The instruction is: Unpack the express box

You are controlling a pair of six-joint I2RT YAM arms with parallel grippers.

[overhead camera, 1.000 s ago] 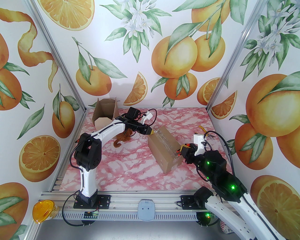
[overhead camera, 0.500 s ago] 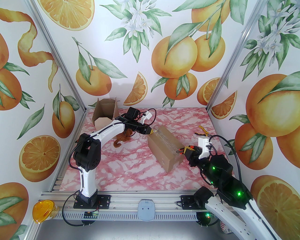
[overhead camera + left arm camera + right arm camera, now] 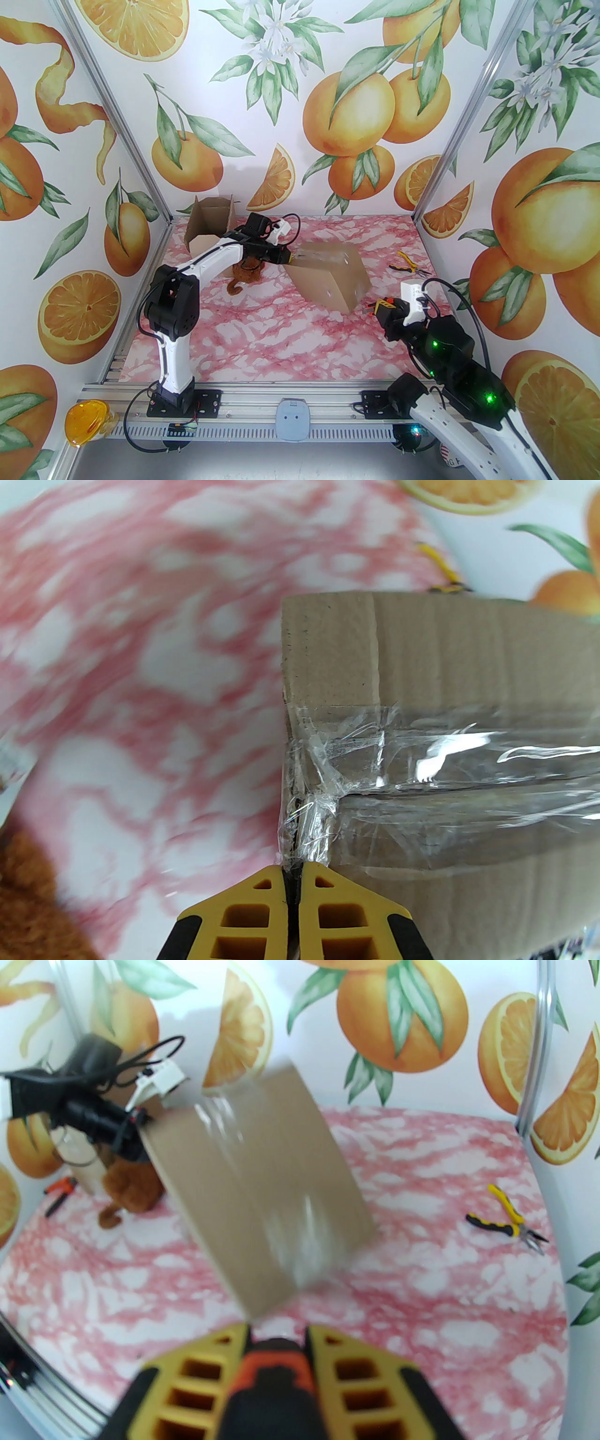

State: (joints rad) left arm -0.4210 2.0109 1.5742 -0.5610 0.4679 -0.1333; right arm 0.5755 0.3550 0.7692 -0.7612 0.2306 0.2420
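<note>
The box [image 3: 333, 276] sits mid-bench [image 3: 281, 337], between the two arms. It is blurred in the top view and the right wrist view [image 3: 262, 1194]. It looks tipped, with its left end up at the left tool [image 3: 291, 257] and its near corner low toward the right tool [image 3: 372, 309]. How much of it rests on the bench cannot be told. Clear tape [image 3: 422, 770] runs along its seam and is crumpled at the corner.

In the left wrist view the left tool [image 3: 293, 878] is clenched, its yellow fingertips [image 3: 323, 892] pressed together at the box's [image 3: 445, 667] corner. A wrinkled strand of the tape leads down into the slit between them, so it appears to pinch the tape.

The right tool [image 3: 276, 1335] is just clear of the box's near corner and grips an orange-and-black cutter [image 3: 272, 1377] between its fingers.

A brown plush [image 3: 243, 276] lies on the bench under the left arm. It also shows in the right wrist view [image 3: 126, 1189], left of the box. An open carton [image 3: 208, 225] stands at the back left corner. Yellow pliers [image 3: 405, 263] lie on the bench to the right of the box, well apart from it [image 3: 506, 1220]. A second pair of pliers with orange grips [image 3: 58, 1192] lies at the left edge of the right wrist view, near the plush.
</note>
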